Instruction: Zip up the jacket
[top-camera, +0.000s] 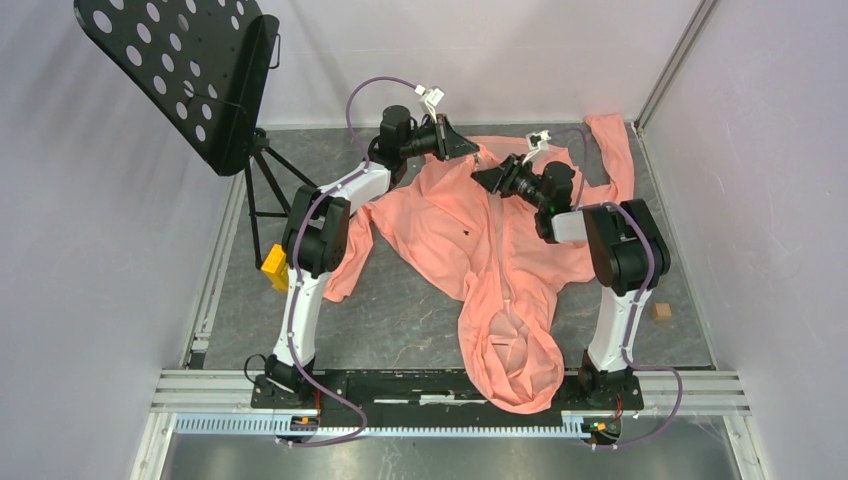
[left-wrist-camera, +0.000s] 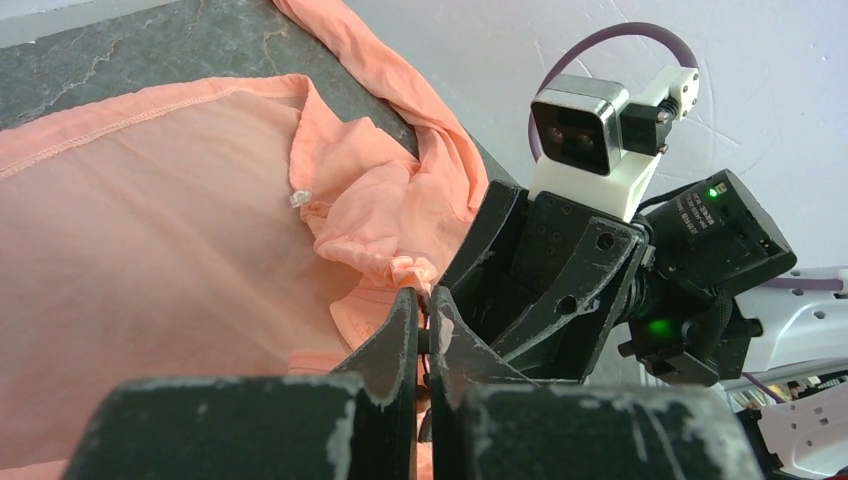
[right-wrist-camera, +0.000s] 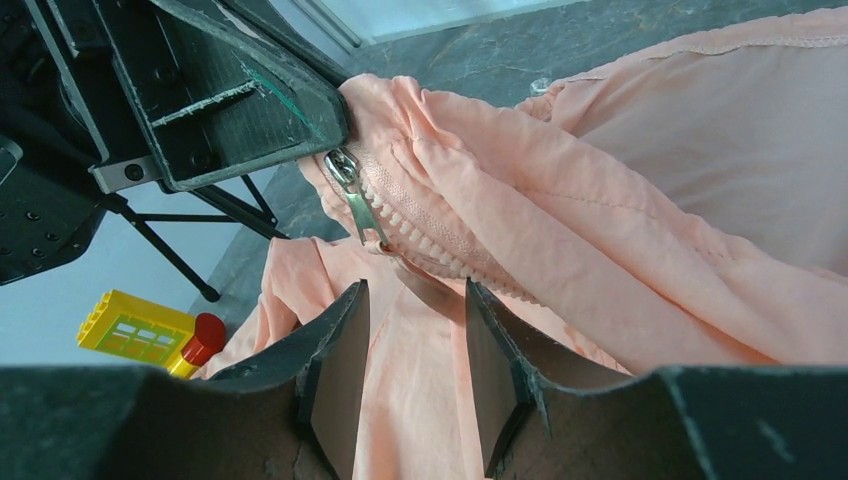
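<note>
Jacket (top-camera: 440, 220) lies spread flat on the grey table (top-camera: 400, 310), roughly centred between the 2 arms. Hood (top-camera: 520, 360) points at the near edge and hangs over the base rail; the hem is at the far side. 1 sleeve (top-camera: 615, 150) runs off to the far right corner, the other (top-camera: 350, 265) lies beside the left arm. Pale zipper strip (top-camera: 497, 250) runs down the middle, with a small dark mark (top-camera: 466, 232) just left of it.

Left gripper (top-camera: 462, 143) is at the far hem, jaws pressed together and pinching a bunch of jacket fabric right at the bottom of the zipper. The fabric is lifted and crumpled there.

Right gripper (top-camera: 487, 178) is just beside it, pointing at the same spot. Its fingers (right-wrist-camera: 335, 360) stand apart with nothing gripped; jacket fabric shows through the gap behind them. Zipper slider (right-wrist-camera: 343, 168) sits just beside the left jaw, pull tab (right-wrist-camera: 366, 215) hanging down from it, just beyond the right fingertips and not touching them. Teeth (right-wrist-camera: 420, 235) run away from the slider toward the right gripper.

Also on the table: black perforated music stand (top-camera: 180, 70) at far left, yellow toy block (top-camera: 273, 267) by the left arm, small wooden cube (top-camera: 659, 311) near the right arm.
</note>
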